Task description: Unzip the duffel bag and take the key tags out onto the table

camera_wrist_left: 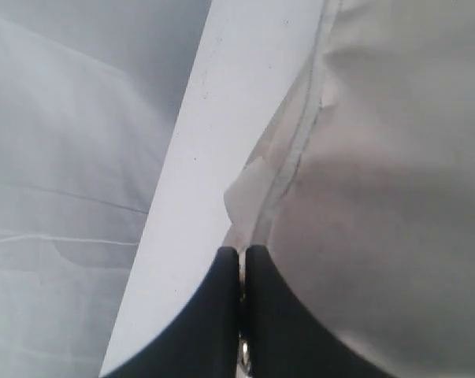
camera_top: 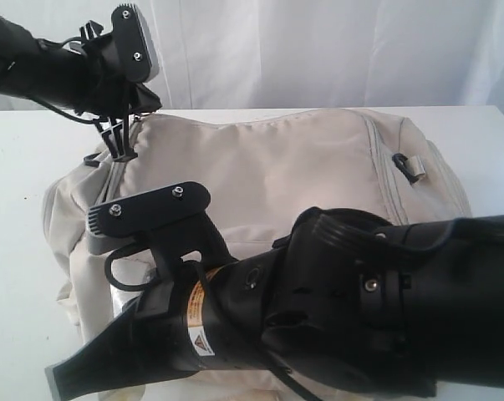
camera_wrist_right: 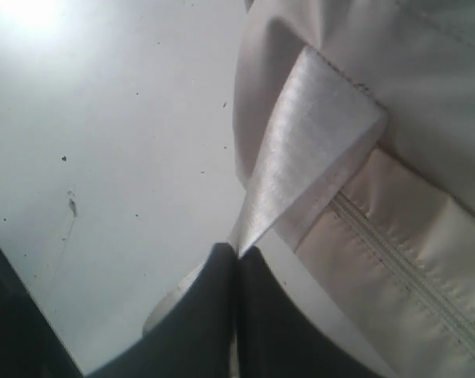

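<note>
Both closed: left pincer [camera_wrist_left: 239, 256] closed on the duffel bag [camera_top: 277, 175] zipper pull, right pincer [camera_wrist_right: 237, 253] clamped on its satin strap [camera_wrist_right: 300, 157] (arm's yellow sticker [camera_top: 198, 306] is unreadable tbh)

Backed by a white curtain [camera_top: 318, 50], hanging in soft vertical folds along the far edge of a plain white worktop [camera_top: 17, 184]. Lit brightly and evenly, with a glare patch [camera_wrist_right: 32, 12] on the worktop surface in the right wrist view. Dotted there with a few small dark specks [camera_wrist_right: 64, 158].
</note>
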